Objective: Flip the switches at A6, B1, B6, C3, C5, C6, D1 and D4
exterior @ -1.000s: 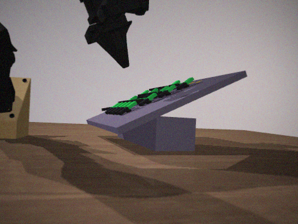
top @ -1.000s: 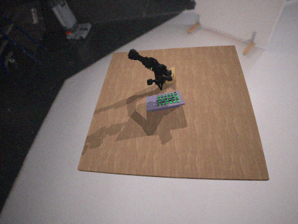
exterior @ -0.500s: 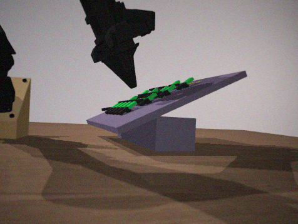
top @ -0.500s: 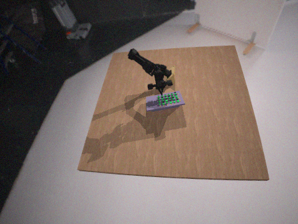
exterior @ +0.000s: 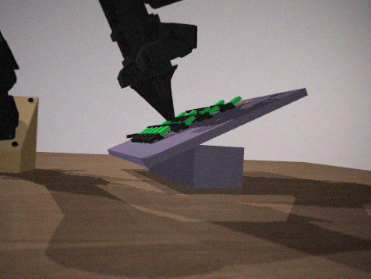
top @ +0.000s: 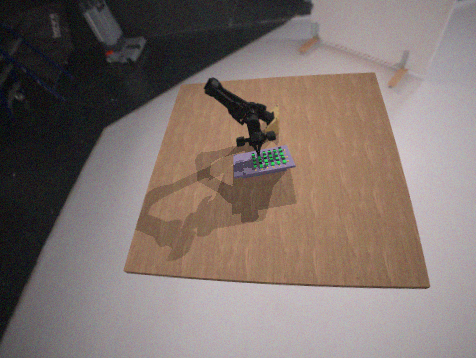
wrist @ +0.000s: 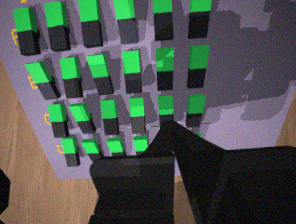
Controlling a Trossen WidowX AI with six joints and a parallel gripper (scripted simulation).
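The purple panel (top: 242, 167) (exterior: 288, 94) (wrist: 230, 131) is tilted on its stand, with four rows of green-and-black switches. My gripper (top: 258, 153) (exterior: 171, 118) (wrist: 168, 125) is shut and empty. Its tip is down at the black near end of C5 (wrist: 165, 104); contact is unclear. In the wrist view, A6 (wrist: 199, 25), B1 (wrist: 38, 72), B6 (wrist: 199, 56), C3 (wrist: 108, 108), C6 (wrist: 196, 104), D1 (wrist: 69, 145) and D4 (wrist: 140, 143) show. B1 looks slanted beside B2. The fingers hide D5 and part of D6. Which ends are raised is hard to tell.
Neighbouring switches C4 (wrist: 137, 107) and B5 (wrist: 165, 57) stand close around the tip. A yellowish block (top: 274, 121) (exterior: 28, 132) stands behind the panel's arm side. The panel stand (exterior: 218, 167) rests on the wooden table (top: 340, 215). Arm shadows cross the panel's right part.
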